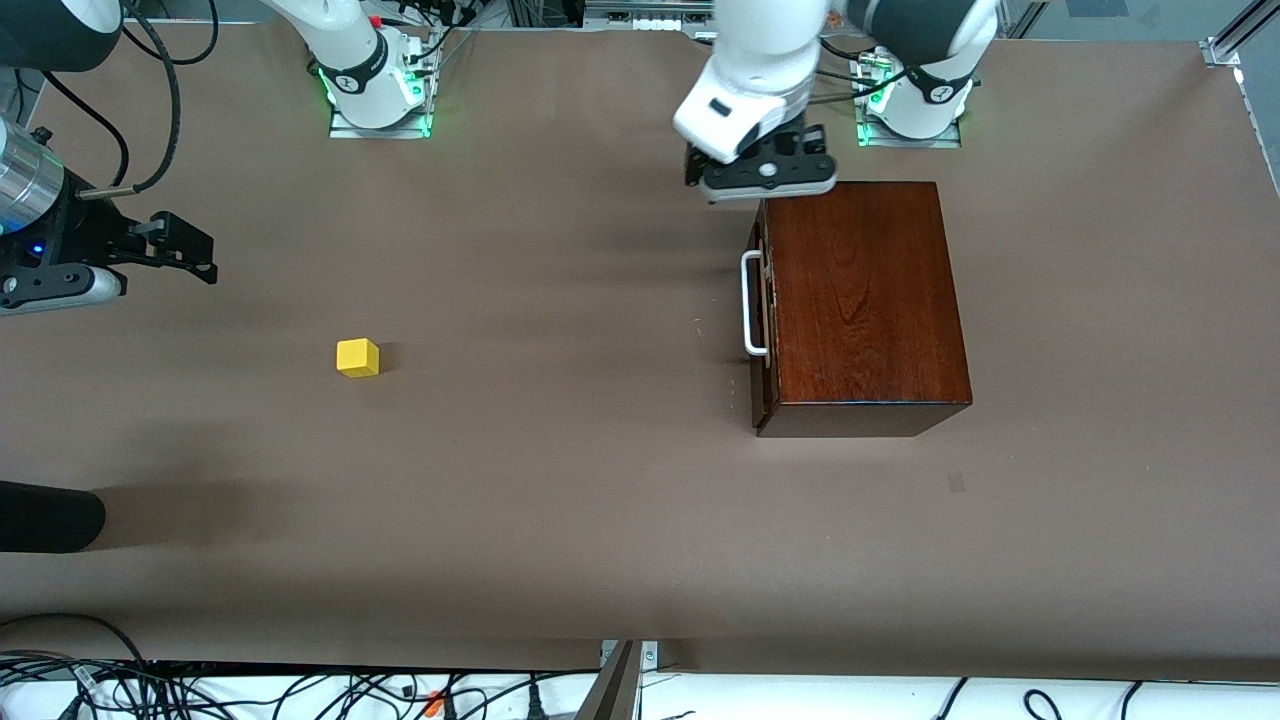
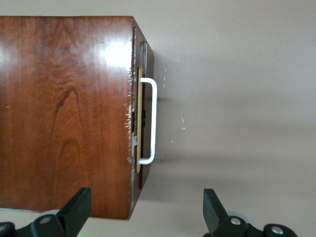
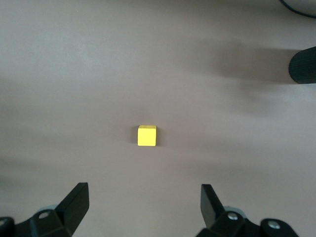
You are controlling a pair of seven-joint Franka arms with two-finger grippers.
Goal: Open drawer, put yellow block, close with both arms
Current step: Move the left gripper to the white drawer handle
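The glossy dark mahogany box (image 1: 860, 300) stands toward the left arm's end of the table. Its drawer (image 1: 762, 300) looks shut, with the white U-shaped handle (image 1: 750, 305) facing the right arm's end. My left gripper (image 1: 765, 180) hangs open and empty over the box's corner nearest the robot bases. In the left wrist view the box (image 2: 64, 113) and handle (image 2: 152, 121) lie ahead of the open gripper (image 2: 146, 212). The yellow block (image 1: 358, 357) sits on the table. My right gripper (image 1: 195, 250) is open and empty in the air, with the block (image 3: 146, 136) ahead of it (image 3: 144, 207).
The brown table (image 1: 560, 520) carries only the box and the block. A dark rounded object (image 1: 45, 517) juts in at the right arm's end, nearer the front camera; it also shows in the right wrist view (image 3: 302, 65). Cables (image 1: 300, 690) lie along the near edge.
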